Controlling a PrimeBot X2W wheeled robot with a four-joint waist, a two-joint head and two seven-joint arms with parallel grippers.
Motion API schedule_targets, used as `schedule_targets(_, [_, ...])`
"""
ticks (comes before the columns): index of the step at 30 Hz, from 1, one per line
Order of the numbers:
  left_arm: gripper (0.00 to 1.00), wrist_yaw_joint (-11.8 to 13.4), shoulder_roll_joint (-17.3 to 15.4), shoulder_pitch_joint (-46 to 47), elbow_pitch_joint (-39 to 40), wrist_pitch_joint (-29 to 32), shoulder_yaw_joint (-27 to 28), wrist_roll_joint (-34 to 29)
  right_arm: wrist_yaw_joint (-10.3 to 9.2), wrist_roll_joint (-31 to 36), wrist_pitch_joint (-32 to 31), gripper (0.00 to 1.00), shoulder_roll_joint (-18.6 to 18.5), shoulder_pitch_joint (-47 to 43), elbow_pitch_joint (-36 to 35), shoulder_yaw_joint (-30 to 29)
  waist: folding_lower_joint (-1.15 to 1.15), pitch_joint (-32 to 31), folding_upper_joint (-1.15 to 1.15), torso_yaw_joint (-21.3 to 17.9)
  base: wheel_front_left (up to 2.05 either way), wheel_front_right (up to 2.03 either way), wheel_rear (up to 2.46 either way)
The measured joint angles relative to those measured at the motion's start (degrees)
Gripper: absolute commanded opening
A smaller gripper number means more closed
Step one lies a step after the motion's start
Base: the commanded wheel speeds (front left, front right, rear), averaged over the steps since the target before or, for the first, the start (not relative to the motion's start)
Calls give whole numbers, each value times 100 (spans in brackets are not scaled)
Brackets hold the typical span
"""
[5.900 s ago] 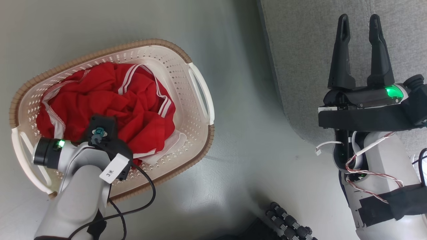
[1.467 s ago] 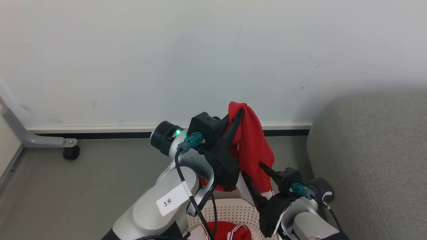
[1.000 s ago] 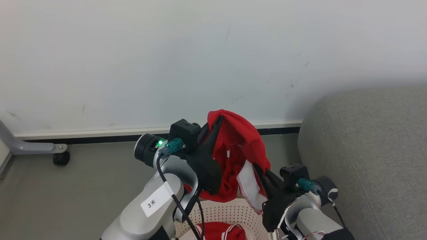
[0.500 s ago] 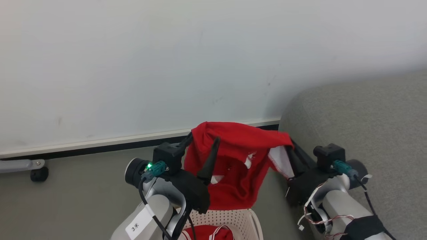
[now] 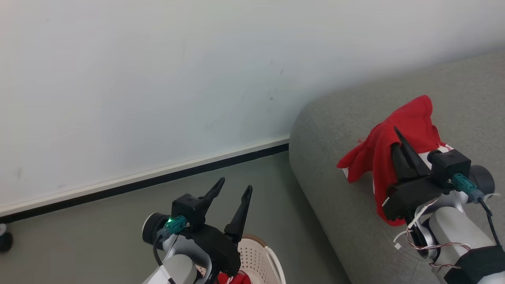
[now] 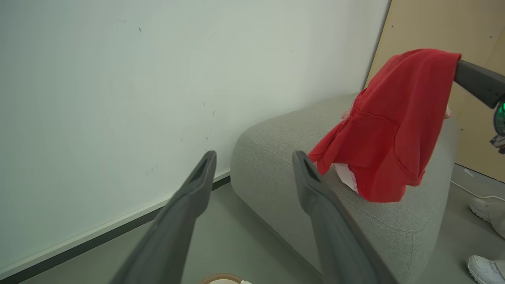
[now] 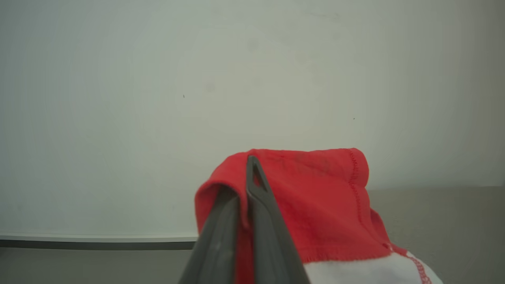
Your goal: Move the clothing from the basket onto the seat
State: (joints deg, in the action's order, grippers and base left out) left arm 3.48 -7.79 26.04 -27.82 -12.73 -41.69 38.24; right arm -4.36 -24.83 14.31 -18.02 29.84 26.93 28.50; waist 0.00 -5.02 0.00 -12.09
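the cream basket (image 5: 272, 261) sat cut off by the bottom edge of the head view, directly below the left gripper (image 5: 235, 184). a slice of its perforated wall and a short arc of its brown rim could be seen, with a scrap of red clothing (image 5: 236, 279) lying inside. how much more it held could not be told.

the left gripper's two dark fingers stood spread wide with nothing between them, pointing toward the white wall (image 5: 158, 79) above the grey floor (image 5: 98, 232).

at the right of the head view, the right gripper (image 5: 396, 134) had its fingers pressed together on a red garment (image 5: 414, 118), held up over the grey seat (image 5: 335, 185). the cloth draped over the fingers and down around the gripper's body, with white lining showing in its lower folds. in the left wrist view it hung at the upper right, over the seat's rounded end. whether its hem touched the cushion could not be told. in the right wrist view one finger was wrapped in fabric, its tip hidden.

the seat ran off the right edge of the head view. a person's white shoes (image 6: 484, 208) showed at the lower right corner of the left wrist view, cropped by the frame.
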Motion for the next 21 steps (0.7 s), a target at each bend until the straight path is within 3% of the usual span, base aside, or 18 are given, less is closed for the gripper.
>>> schedule_targets(14, [100,-105,96,-424,292,-120,-166,-62,-68,77,19,0,-369,-210,-882,-178,0,48,0,-1065,0,0,0])
schedule_targets(21, [100,-103,171,-429,366,-127,-204,-242,54,79,-12,0,-365,46,-989,-108,0,191,0,-1466,0,0,0])
